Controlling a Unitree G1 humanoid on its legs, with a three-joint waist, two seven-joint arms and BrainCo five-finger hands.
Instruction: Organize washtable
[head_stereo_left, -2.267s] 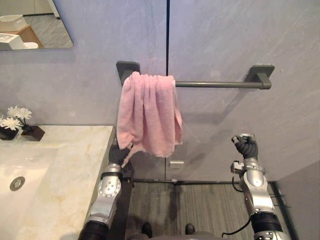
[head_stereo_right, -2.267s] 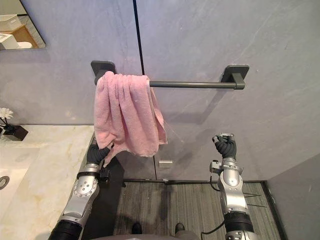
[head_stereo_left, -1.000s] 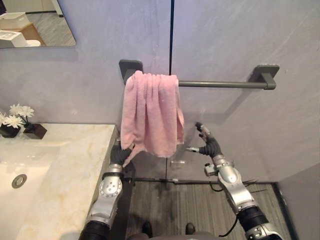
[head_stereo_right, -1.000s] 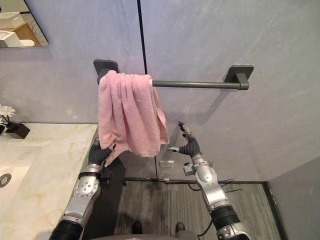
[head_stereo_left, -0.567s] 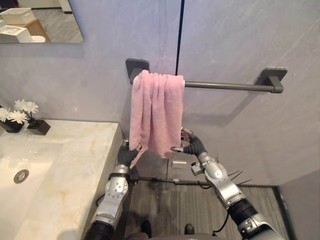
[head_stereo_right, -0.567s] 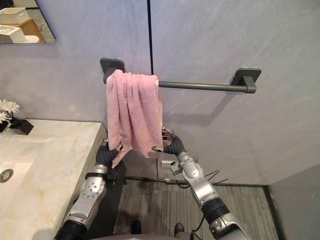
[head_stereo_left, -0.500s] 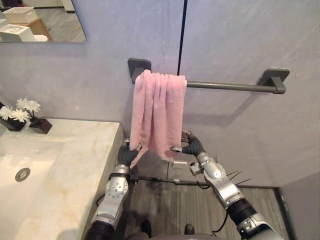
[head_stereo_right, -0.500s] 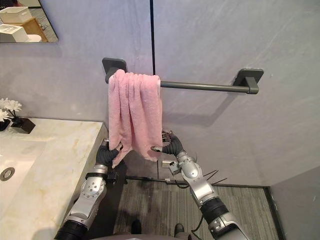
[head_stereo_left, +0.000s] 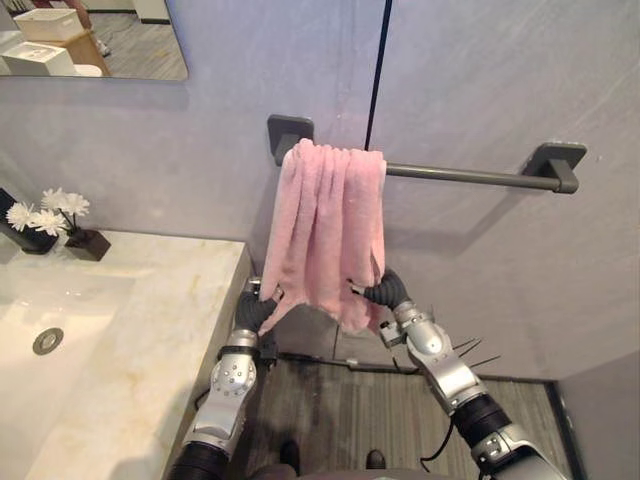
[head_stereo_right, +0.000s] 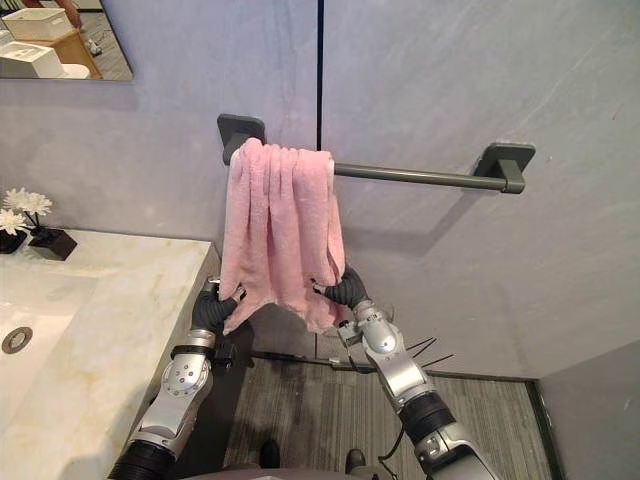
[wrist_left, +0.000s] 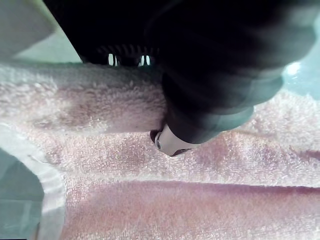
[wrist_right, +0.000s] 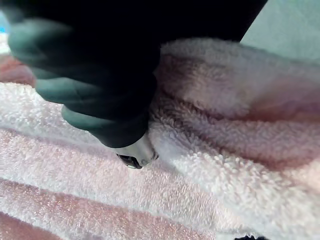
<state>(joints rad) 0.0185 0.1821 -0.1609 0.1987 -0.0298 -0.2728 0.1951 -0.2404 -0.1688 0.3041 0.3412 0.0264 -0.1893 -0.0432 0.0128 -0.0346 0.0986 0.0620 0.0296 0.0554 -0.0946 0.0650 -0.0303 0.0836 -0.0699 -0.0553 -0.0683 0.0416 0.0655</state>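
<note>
At the left of the frame, the marble washtable (head_stereo_left: 150, 330) is seen with a small pot of white flowers (head_stereo_left: 45, 212) at its back edge. Just right of its corner, the left hand (head_stereo_left: 255, 312) is raised, and its fingers are curled round the lower left corner of the pink towel (head_stereo_left: 325, 230). The towel is draped in a tight bunch over the left end of the grey towel bar (head_stereo_left: 470, 177), in the upper middle of the frame. At the towel's lower right edge the right hand (head_stereo_left: 385, 293) is found. Its thumb is pressed into the pile and the cloth appears to be pinched, though the fingers are partly hidden behind the folds. The step in hand is judged to be spreading the towel along the bar. The left corner should be kept fixed while the right edge is drawn towards the right of the frame. The pull should be kept sideways and light, not downward, so that the top fold is slid along the bar and not dragged off it. Both hems should be kept level so that an even hang is left.
</note>
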